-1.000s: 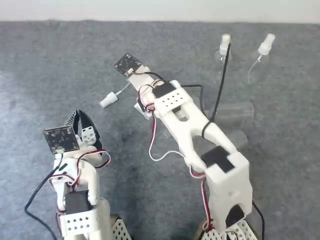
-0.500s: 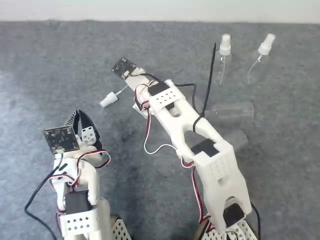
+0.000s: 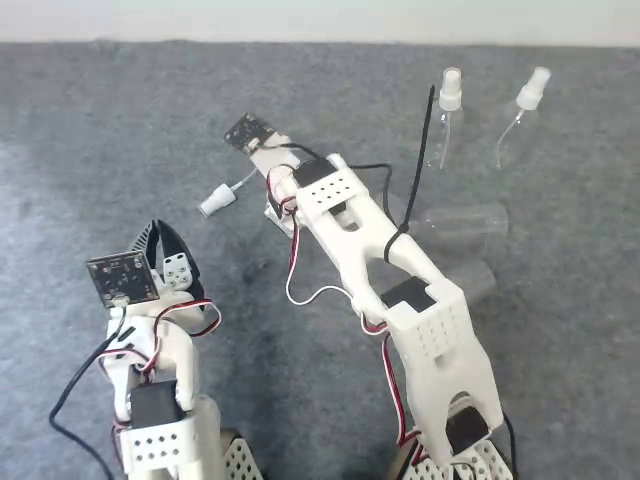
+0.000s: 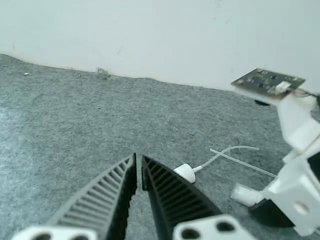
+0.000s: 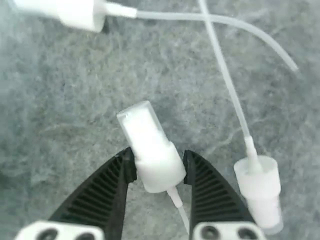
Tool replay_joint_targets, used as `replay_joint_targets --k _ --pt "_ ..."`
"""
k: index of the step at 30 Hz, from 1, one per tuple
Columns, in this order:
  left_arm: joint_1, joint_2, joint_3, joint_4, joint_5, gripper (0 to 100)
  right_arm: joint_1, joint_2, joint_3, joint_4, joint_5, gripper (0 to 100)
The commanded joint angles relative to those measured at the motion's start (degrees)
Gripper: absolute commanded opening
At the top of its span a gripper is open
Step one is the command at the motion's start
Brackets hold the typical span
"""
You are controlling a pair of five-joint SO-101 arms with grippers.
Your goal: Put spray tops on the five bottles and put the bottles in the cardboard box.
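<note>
1. High view: two capped bottles stand upright in the upper right of the frame, one (image 3: 447, 115) left of the other (image 3: 521, 118), each with a white spray top on and clear inside.
2. Below them two uncapped bottles lie on their sides on the grey carpet (image 3: 100, 120), one (image 3: 468, 220) above the other (image 3: 480, 280), which is partly hidden by the right arm (image 3: 385, 250).
3. The right arm stretches from the bottom right up to the upper centre. Its wrist is bent down just right of a loose spray top (image 3: 217, 200).
4. The left arm (image 3: 160, 400) sits folded in the lower left, well apart from the bottles.
5. Left wrist view: the left gripper (image 4: 139, 159) points over the carpet, its black fingers pressed almost together with nothing between them. The loose spray top lies just beyond the tips, its tube trailing right.
6. Right wrist view: the right gripper (image 5: 156, 162) pinches the held spray top (image 5: 152, 150) at its collar, low over the carpet. A third spray top (image 5: 258, 189) lies just beside it at lower right.
</note>
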Motion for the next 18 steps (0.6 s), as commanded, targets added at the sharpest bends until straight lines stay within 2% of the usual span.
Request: replay_joint_targets --k 1,13,18 --pt "-0.1 -1.0 -0.6 0.4 -0.6 1 0.2 -1.8 -4.0 2.3 -6.3 6.9" --pt "-0.1 -1.0 -0.6 0.4 -0.6 1 0.6 -5.2 -4.0 2.9 -32.3 7.0" --pt "-0.2 -1.0 -0.6 0.4 -0.6 1 0.3 -7.9 -4.0 9.1 -37.3 7.4"
